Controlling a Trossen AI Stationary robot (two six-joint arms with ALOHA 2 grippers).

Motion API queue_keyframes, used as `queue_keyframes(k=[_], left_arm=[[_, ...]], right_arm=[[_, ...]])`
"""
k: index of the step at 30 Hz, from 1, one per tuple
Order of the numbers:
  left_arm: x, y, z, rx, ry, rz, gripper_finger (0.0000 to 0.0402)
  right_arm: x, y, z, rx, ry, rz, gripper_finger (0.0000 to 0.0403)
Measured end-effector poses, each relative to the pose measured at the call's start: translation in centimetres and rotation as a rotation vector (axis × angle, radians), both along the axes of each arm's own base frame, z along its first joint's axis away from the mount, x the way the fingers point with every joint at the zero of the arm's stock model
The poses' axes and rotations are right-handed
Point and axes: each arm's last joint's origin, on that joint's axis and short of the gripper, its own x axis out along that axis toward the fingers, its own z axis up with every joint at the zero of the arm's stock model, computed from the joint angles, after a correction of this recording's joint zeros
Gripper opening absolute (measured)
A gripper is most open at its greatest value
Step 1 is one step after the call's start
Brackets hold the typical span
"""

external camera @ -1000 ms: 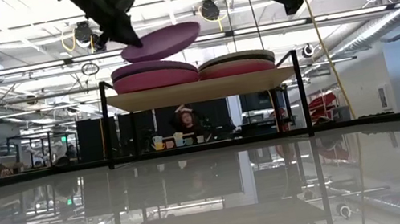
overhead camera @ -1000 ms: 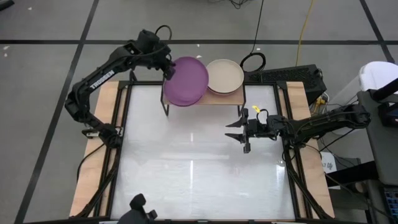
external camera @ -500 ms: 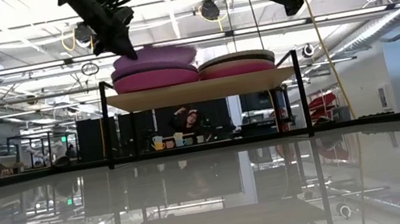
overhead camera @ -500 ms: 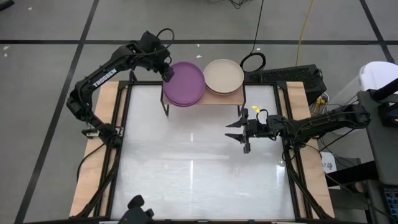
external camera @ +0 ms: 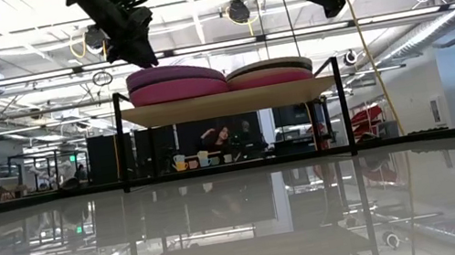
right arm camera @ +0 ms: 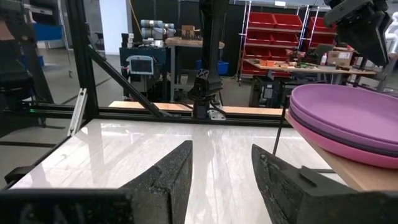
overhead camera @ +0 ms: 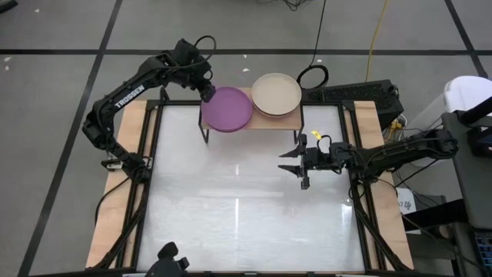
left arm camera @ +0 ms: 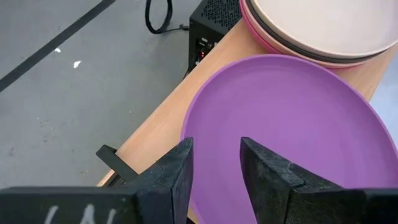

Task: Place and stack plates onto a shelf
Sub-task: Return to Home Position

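The shelf point(overhead camera: 265, 121) stands at the table's far edge, with two stacks of plates on its wood top point(external camera: 228, 102). A purple plate point(overhead camera: 228, 108) tops the left stack, lying level on the plates below point(external camera: 174, 72). A beige plate point(overhead camera: 277, 94) tops the right stack. My left gripper point(overhead camera: 207, 91) is open at the purple plate's left rim point(left arm camera: 186, 134), just above it in the low view point(external camera: 145, 58). My right gripper point(overhead camera: 296, 171) hangs open over the table's right half, with nothing between its fingers point(right arm camera: 221, 168). My left gripper comes down from above and the left, slanting, with its fingers point(left arm camera: 177, 168) apart on either side of the purple plate's left rim. I cannot tell whether they touch it. The plate lies flat on the left stack.
The white table top point(overhead camera: 238, 208) lies bare in front of the shelf. A black box point(left arm camera: 214, 28) and a loop of cable point(overhead camera: 312, 76) lie beyond the shelf. A person sits far behind the table point(external camera: 222, 138).
My left gripper has come down at the left stack. The purple plate hung tilted above that stack a second ago. Now it lies level on top of it.
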Motion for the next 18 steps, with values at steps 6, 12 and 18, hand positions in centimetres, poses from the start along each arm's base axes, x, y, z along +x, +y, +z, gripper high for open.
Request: queue_keyframes(k=[6,12,18], left_arm=[[-0.6,-1.2,2.1,0.078,-0.082,-0.061,0.0137],[-1.8,-5.3,5.3,0.184,-0.171,-0.176,0.0137],[-3.8,-9.7,6.6,0.290,-0.310,-0.245,0.0138]], right_arm=[[-0.1,0.0,-0.3,-0.015,0.040,0.000,0.0146],[-2.3,-0.2,0.7,-0.006,0.064,-0.001,0.0146],[-5.6,-0.4,2.3,0.031,0.022,-0.002,0.0146]])
